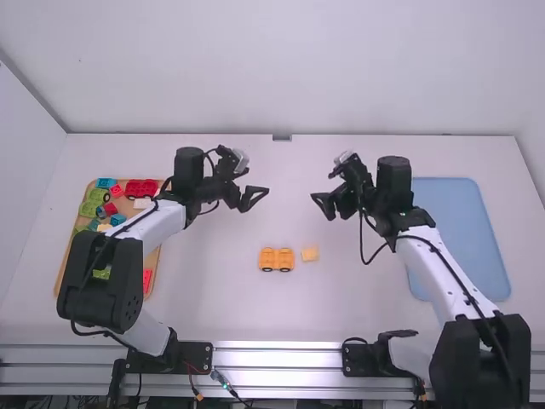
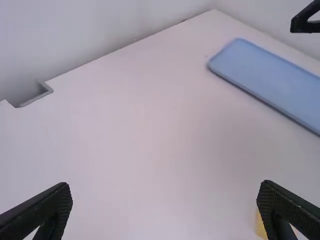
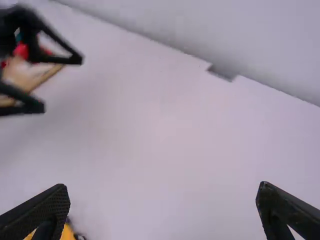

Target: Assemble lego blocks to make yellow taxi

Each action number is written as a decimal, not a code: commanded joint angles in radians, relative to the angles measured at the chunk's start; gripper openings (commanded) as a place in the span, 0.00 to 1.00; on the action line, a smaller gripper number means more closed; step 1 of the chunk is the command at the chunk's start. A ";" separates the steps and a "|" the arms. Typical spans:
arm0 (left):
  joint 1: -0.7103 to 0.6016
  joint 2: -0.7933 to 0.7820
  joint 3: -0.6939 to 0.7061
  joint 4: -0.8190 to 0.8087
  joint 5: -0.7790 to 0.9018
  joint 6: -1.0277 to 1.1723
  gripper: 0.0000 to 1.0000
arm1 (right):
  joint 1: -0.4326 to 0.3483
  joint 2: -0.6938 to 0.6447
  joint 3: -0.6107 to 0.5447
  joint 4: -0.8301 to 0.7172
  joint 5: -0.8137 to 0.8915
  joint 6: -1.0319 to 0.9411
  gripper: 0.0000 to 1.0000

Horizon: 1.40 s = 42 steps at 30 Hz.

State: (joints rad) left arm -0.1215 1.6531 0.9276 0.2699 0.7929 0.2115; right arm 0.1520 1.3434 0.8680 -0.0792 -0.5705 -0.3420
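Note:
My left gripper (image 1: 254,198) is open above the table, behind and left of the orange-yellow wheeled base (image 1: 276,259). My right gripper (image 1: 322,207) stands open on the other side, farther back than the pale yellow block (image 1: 310,254). That block lies just right of the base, a small gap between them. In the left wrist view, the left gripper (image 2: 165,195) has widely parted fingers, with part of the yellow block (image 2: 260,226) behind one. In the right wrist view, the right gripper (image 3: 164,195) is parted too, the base (image 3: 67,233) partly hidden by a finger.
A wooden tray (image 1: 154,285) with red, green, blue and other blocks lies at the left, partly under the left arm. A blue tray (image 1: 460,230) is at the right, its near-left part behind the right arm. The table's back edge meets a white wall.

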 commanded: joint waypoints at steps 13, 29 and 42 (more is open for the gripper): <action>-0.003 0.013 0.014 -0.414 0.399 0.841 0.99 | -0.056 0.298 -0.006 -0.375 -0.451 -1.133 0.99; -0.061 0.132 -0.092 -0.320 0.412 0.904 0.99 | -0.035 0.540 -0.005 -0.189 -0.360 -0.993 0.99; -0.062 0.132 -0.251 -0.008 0.392 0.710 0.99 | -0.039 0.645 -0.005 -0.225 -0.380 -1.196 0.99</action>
State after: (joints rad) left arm -0.1806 1.7802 0.6994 0.2451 1.1675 1.0016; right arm 0.1234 1.9564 0.8680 -0.2943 -0.9142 -1.4628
